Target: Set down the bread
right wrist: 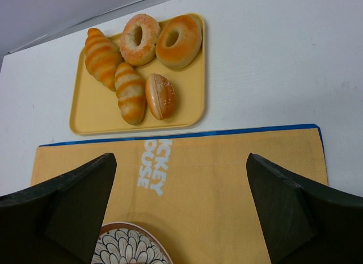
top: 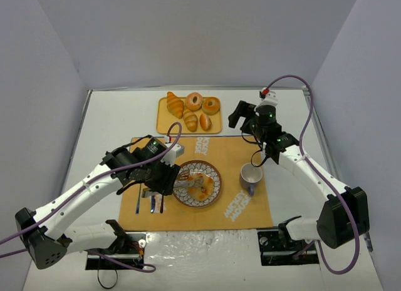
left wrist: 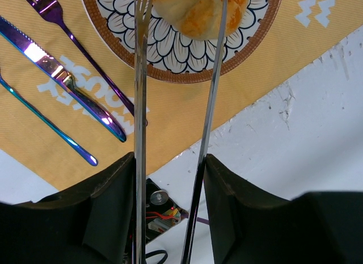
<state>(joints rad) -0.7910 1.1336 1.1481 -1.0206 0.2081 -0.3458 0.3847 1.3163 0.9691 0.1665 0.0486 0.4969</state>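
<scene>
The left tool (top: 164, 178) is clenched on a pair of metal tongs (top: 185, 182), its two black fingers (left wrist: 108, 210) pressing the long arms from either side. The tongs reach from 9 o'clock across the patterned plate (top: 217, 192). Their tips flank the bread (top: 200, 184), which lies over the plate's middle. From the left wrist the bread (left wrist: 195, 11) shows between the two arms, the right arm crossing its top. I cannot tell whether the tips actually pinch it, nor whether it rests on the plate.

The plate stands on an orange mat (top: 232, 159) on the white bench (top: 113, 116). A cup (top: 251, 176) is at 3 o'clock of the plate, and the cutlery (top: 150, 203) lies at 8 o'clock, just beside the left tool.

The right tool (top: 247, 121) hangs released at 1 o'clock of the plate, its fingers (right wrist: 62, 213) spread wide over the far part of the mat. At 12 o'clock a yellow tray (top: 172, 124) carries two ring donuts, two croissants and a small split bun.
</scene>
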